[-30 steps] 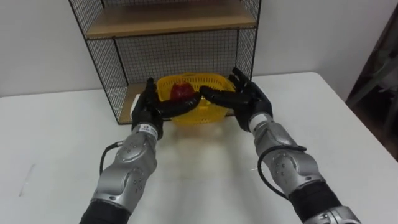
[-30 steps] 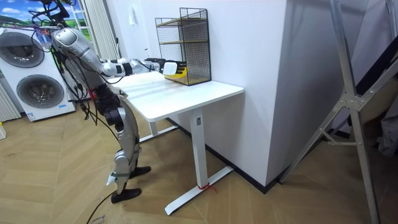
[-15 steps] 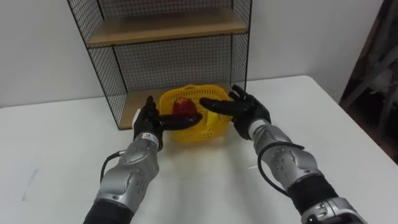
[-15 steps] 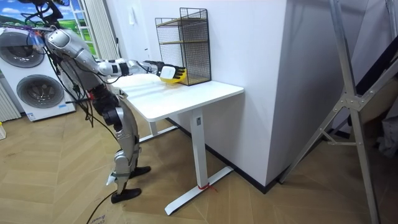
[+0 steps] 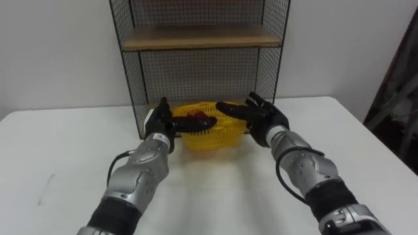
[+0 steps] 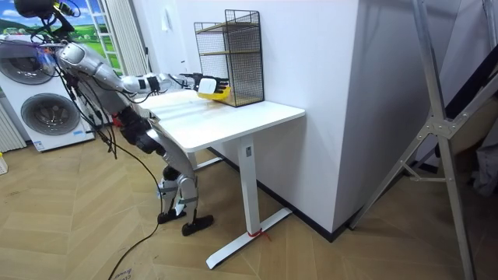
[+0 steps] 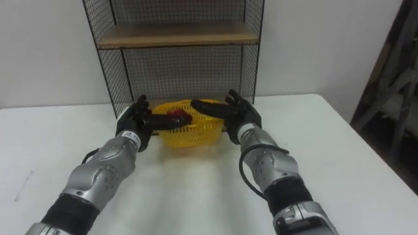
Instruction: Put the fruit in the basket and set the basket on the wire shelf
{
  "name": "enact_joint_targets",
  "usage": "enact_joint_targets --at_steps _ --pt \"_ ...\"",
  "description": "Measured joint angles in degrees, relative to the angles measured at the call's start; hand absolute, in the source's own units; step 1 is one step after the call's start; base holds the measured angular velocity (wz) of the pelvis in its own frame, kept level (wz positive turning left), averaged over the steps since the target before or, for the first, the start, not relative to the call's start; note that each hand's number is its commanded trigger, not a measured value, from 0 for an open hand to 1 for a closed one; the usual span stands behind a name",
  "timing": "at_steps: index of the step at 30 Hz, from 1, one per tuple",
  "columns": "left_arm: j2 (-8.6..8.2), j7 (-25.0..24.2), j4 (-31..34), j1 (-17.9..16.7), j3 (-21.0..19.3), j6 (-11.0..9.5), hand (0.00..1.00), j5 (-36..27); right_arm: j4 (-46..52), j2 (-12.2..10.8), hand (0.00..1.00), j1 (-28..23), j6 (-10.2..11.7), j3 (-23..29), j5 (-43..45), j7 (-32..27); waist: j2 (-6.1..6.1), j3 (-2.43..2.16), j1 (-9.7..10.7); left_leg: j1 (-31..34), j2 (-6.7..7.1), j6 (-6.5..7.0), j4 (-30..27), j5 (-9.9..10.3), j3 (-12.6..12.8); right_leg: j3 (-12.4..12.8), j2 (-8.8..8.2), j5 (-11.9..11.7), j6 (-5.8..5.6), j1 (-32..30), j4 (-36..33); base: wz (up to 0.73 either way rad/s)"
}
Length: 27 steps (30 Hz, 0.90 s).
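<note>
Left robot hand, right robot hand, both clamped on yellow basket at wire shelf mouth

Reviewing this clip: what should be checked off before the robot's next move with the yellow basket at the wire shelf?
1. Fruit loaded: ok. Red fruit lies in the yellow basket.
2. Left hand grip: ok, thumb over the rim.
3. Right hand grip: ok, thumb over the opposite rim.
4. Lined up with the wire shelf: ok, basket at its lower opening.
5. Basket fully inside: not ok, its front half sticks out over the table.
6. Basket base clear of the shelf's bottom edge: cannot tell.
</note>
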<state>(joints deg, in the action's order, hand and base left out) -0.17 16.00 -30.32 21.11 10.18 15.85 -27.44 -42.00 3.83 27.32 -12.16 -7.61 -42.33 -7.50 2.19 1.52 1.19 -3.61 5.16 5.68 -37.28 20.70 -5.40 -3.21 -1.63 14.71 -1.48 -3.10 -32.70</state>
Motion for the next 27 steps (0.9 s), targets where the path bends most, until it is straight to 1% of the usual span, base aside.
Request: enact_joint_targets --at_steps 1,3,4,6,7,8,10,11,12,13,14,16,18,20,23,25,27 --pt "-0.04 -0.6 -0.1 0.1 0.0 0.1 0.0 0.0 -0.3 0.0 0.0 0.2 0.0 0.7 -0.3 -0.1 0.42 -0.27 -0.2 0.1 0.09 -0.17 0.0 0.2 0.0 -0.1 -0.08 -0.9 0.34 0.1 0.0 0.17" --pt "0.29 -0.8 -0.1 0.5 0.0 0.1 0.0 0.0 -0.3 -0.1 0.0 0.5 0.0 1.1 -1.4 -0.4 0.35 -0.21 -0.6 0.1 0.37 -0.63 0.0 0.4 -0.1 -0.2 -0.33 -3.1 0.83 0.0 0.1 0.06" --pt "0.45 -1.0 -0.1 0.7 -0.4 0.1 0.0 0.0 -0.3 -0.2 0.0 0.7 -0.1 1.1 -2.4 -0.6 0.18 -0.31 -1.0 0.3 0.43 -0.57 0.0 0.8 -0.3 -0.4 -0.45 -4.1 1.21 -0.2 0.1 0.09" --pt "0.44 -1.5 -0.1 1.2 -1.1 0.1 0.0 0.0 -0.2 -0.2 0.0 1.1 -0.1 1.9 -3.5 -0.7 -0.15 -0.48 -1.0 0.6 0.21 -1.01 0.1 1.1 -1.4 -1.8 -0.53 -4.4 1.58 -0.1 0.8 0.19" --pt "0.44 -1.6 -0.1 1.9 -1.2 0.1 0.0 0.0 -0.2 0.0 0.0 1.6 -0.1 2.6 -5.0 -0.8 -0.63 -0.47 -1.1 0.7 0.03 -1.31 0.6 1.0 -1.9 -2.4 -0.47 -4.7 1.96 0.1 1.5 0.21" --pt "0.47 -1.9 -0.2 2.3 -1.5 0.1 0.0 0.0 -0.2 0.1 0.0 2.3 -0.1 2.7 -5.0 -1.1 -0.77 -0.48 -1.3 0.7 -0.39 -1.53 1.0 1.0 -2.2 -3.3 -0.34 -5.2 2.24 0.4 2.3 0.13" --pt "0.54 -2.7 -0.3 2.4 -2.2 0.1 0.0 0.0 -0.2 0.1 0.0 2.9 0.1 2.7 -4.9 -1.1 -1.16 -0.43 -1.4 -0.2 -0.74 -1.56 2.1 0.9 -2.8 -4.1 -0.21 -5.7 2.97 1.5 3.2 0.13" --pt "0.58 -3.0 -0.3 2.4 -2.2 0.1 0.0 -0.1 -0.2 0.2 0.0 2.9 0.3 2.7 -4.8 -1.1 -1.35 -0.31 -1.5 -0.9 -0.91 -1.47 2.7 0.9 -2.9 -4.4 -0.11 -5.5 3.06 2.3 3.7 0.15" --pt "0.59 -3.1 -0.3 2.5 -2.3 0.1 0.0 -0.1 -0.2 0.2 0.0 3.1 0.5 2.7 -4.7 -1.1 -1.4 -0.15 -1.5 -0.9 -1.08 -1.51 2.7 0.9 -2.9 -4.5 0.0 -5.5 3.07 2.4 3.9 0.1" --pt "0.65 -3.1 -0.3 2.9 -2.5 0.1 0.0 0.0 -0.2 0.1 0.0 3.4 0.9 2.7 -4.6 -1.0 -1.61 0.39 -1.5 -0.9 -1.34 -1.53 2.9 0.9 -3.0 -4.7 0.15 -5.6 3.16 2.6 4.4 0.06" --pt "0.7 -3.1 -0.3 3.0 -2.6 0.1 0.0 0.0 -0.2 -0.1 0.0 3.4 1.0 2.7 -4.6 -1.0 -1.53 0.82 -1.5 -0.9 -1.59 -1.54 2.9 0.9 -3.2 -4.9 0.52 -6.0 3.12 3.1 5.4 0.05" --pt "0.83 -3.1 -0.7 3.0 -2.6 0.1 0.0 0.0 -0.2 -0.5 0.0 3.3 1.0 2.5 -4.6 -1.1 -1.35 0.99 -1.4 -1.0 -1.81 -1.59 2.9 0.9 -3.2 -4.9 0.86 -6.7 2.94 3.7 6.7 0.02" --pt "0.83 -3.0 -1.1 3.0 -2.5 0.1 0.0 -0.5 -0.2 -0.6 0.0 2.9 1.0 2.4 -4.5 -1.0 -1.35 0.97 -1.0 -1.4 -1.74 -1.72 3.0 1.0 -3.7 -5.1 0.94 -6.8 2.61 4.6 7.6 0.13" --pt "0.83 -2.5 -1.1 3.0 -2.1 0.1 0.0 -1.1 -0.2 -0.7 0.0 2.7 1.0 2.1 -4.4 -1.1 -1.32 0.96 -0.6 -2.3 -1.56 -1.63 4.1 0.4 -4.2 -5.4 0.86 -7.0 2.09 6.0 9.5 0.11" --pt "1.19 -2.2 -1.1 3.0 -1.9 0.1 0.0 -1.2 -0.2 -1.2 0.0 2.5 1.0 1.1 -3.4 -1.2 -1.32 0.89 0.1 -2.7 -1.5 -1.59 5.4 -0.4 -4.2 -5.5 0.82 -8.2 2.03 6.6 11.3 0.0" --pt "1.22 -1.8 -1.1 3.0 -1.4 0.1 0.0 -1.1 -0.2 -1.2 0.0 2.1 1.1 -0.1 -2.2 -1.4 -1.33 0.85 0.2 -3.0 -1.46 -1.58 5.6 -0.5 -4.2 -5.7 0.67 -8.2 2.05 6.8 11.2 0.0" --pt "1.16 -1.6 -1.1 3.0 -0.4 0.1 0.0 -1.1 -0.2 -1.2 0.0 1.6 1.1 -0.3 -1.1 -2.1 -1.4 0.6 0.2 -3.1 -1.43 -1.57 5.6 -0.5 -4.2 -5.9 0.55 -8.1 2.07 6.9 11.0 0.02"
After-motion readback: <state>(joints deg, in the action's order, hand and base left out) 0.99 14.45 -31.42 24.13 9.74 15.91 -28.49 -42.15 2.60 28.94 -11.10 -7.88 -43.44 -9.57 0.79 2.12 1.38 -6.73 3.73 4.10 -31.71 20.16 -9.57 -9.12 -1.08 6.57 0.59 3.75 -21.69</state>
